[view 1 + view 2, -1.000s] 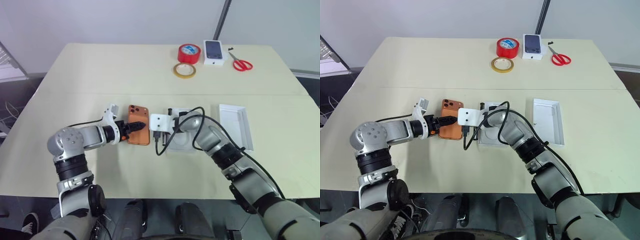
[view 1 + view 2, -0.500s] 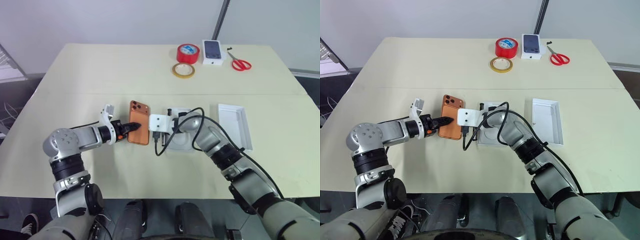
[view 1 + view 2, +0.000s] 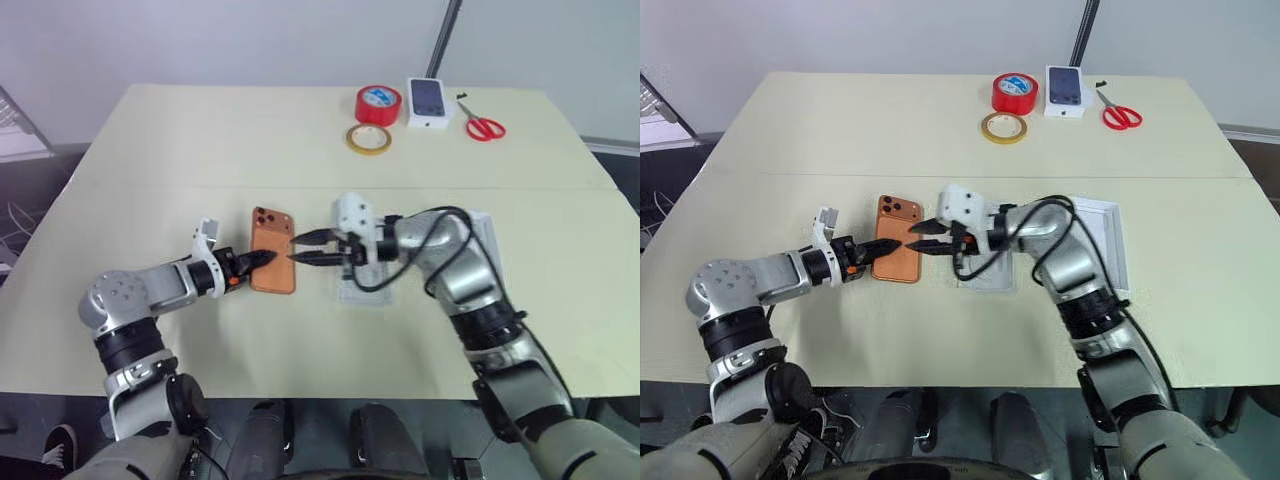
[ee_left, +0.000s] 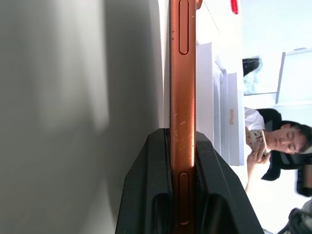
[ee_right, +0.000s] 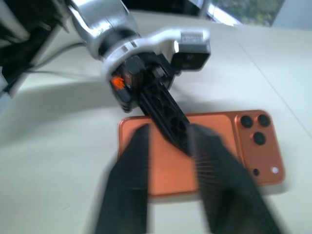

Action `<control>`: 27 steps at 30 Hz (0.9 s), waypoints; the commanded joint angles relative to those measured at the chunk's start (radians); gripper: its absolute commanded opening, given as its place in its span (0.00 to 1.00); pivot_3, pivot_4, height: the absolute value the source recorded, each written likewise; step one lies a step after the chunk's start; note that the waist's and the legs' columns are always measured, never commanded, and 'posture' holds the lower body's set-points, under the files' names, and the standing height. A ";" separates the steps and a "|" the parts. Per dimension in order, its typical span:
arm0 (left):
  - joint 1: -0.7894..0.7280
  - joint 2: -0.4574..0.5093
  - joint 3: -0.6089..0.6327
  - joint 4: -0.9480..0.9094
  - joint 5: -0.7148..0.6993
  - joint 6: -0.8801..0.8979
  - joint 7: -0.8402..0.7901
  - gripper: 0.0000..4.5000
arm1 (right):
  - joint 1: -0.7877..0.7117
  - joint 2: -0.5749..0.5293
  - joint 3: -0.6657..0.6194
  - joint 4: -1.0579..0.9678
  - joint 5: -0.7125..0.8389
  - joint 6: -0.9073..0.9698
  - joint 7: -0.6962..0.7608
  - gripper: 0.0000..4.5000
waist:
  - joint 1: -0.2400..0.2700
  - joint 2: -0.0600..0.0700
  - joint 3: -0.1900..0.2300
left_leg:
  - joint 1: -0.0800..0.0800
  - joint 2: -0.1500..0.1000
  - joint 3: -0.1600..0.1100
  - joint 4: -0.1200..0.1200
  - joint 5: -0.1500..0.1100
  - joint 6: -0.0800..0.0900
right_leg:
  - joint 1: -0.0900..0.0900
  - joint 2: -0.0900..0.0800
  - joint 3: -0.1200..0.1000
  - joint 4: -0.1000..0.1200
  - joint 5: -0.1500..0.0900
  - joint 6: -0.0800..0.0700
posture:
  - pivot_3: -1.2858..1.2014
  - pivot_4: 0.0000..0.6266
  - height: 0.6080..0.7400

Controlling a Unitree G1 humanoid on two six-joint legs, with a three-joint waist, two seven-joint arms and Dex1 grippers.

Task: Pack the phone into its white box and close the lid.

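Two grippers meet over the pale surface [image 3: 150, 150]: the white box [image 3: 362, 288] and the lid [image 3: 1110, 240] lie under my right arm, my left gripper [image 3: 262, 258] pinches the orange phone [image 3: 272, 263], and my right gripper [image 3: 303, 248] hovers beside it, fingers spread.

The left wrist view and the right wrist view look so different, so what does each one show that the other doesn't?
The left wrist view alone looks along the phone's thin edge, with stacked white boxes and a seated person beyond. The right wrist view alone shows the phone's orange back with its camera cluster, and the open right gripper hovering over it. Both show the left gripper clamped on the phone, and the cream table.
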 commanded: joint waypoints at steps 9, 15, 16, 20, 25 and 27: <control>-0.020 -0.004 -0.024 -0.037 -0.064 -0.065 -0.038 0.00 | 0.294 -0.282 -0.032 -0.125 -0.047 -0.261 0.058 0.52 | -0.004 0.000 0.000 | 0.000 0.000 0.000 -0.001 0.000 0.001 | 0.000 0.000 0.001 -0.002 0.000 0.000 | 0.52 0.24 0.91; -0.030 -0.020 -0.036 -0.019 -0.080 -0.108 -0.043 0.00 | 0.323 -0.276 -0.026 -0.077 -0.096 -0.306 -0.030 0.52 | -0.001 -0.001 0.001 | 0.000 0.000 0.000 0.000 0.001 0.002 | 0.001 0.000 0.001 -0.002 0.000 0.000 | 0.52 0.24 0.91; -0.029 -0.021 -0.040 -0.019 -0.081 -0.111 -0.042 0.00 | 0.326 -0.272 -0.027 -0.075 -0.092 -0.304 -0.038 0.52 | 0.000 -0.001 0.001 | 0.000 0.000 0.000 0.000 0.001 0.002 | 0.001 0.000 0.001 -0.002 0.000 0.000 | 0.52 0.24 0.91; -0.025 -0.027 -0.055 -0.019 -0.088 -0.115 -0.042 0.00 | 0.333 -0.273 -0.028 -0.070 -0.088 -0.297 -0.056 0.52 | 0.000 -0.001 0.001 | 0.000 0.000 0.000 0.000 0.001 0.003 | 0.001 0.000 0.001 -0.003 0.000 0.000 | 0.52 0.24 0.91; -0.029 -0.025 -0.070 -0.019 -0.089 -0.117 -0.043 0.00 | 0.337 -0.282 -0.013 -0.063 -0.095 -0.302 -0.049 0.23 | 0.000 -0.001 0.001 | 0.000 0.000 0.000 0.000 0.001 0.003 | 0.001 0.000 0.001 -0.003 0.000 0.000 | 0.52 0.24 0.91; -0.036 -0.024 -0.071 -0.019 -0.093 -0.115 -0.039 0.00 | 0.334 -0.282 -0.007 -0.055 -0.104 -0.313 -0.048 0.01 | -0.001 -0.001 0.001 | 0.000 0.000 0.000 0.000 0.001 0.003 | 0.002 0.000 0.001 -0.003 0.000 0.000 | 0.52 0.24 0.91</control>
